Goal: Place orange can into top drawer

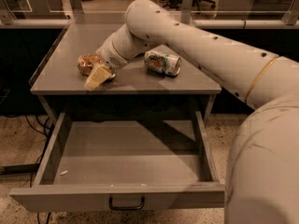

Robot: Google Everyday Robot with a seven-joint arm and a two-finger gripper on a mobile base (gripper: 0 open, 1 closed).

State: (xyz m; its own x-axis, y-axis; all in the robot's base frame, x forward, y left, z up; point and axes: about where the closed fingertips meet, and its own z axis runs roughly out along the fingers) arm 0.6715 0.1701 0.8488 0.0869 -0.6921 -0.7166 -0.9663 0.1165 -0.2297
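Note:
The orange can [88,63], brownish-orange and dented, lies on its side at the left of the grey tabletop [135,80]. My gripper [97,77] reaches down from the cream arm and sits right against the can's front right side, touching or nearly touching it. The top drawer [117,196] is pulled wide open below the tabletop; its inside shows bare grey metal with a few small specks, and its dark curved handle [126,203] faces me.
A white and green can [162,62] lies on its side at the right of the tabletop, under my forearm. My arm [210,45] crosses the table's right half and fills the right edge of view. Glass railings and chairs stand behind the table.

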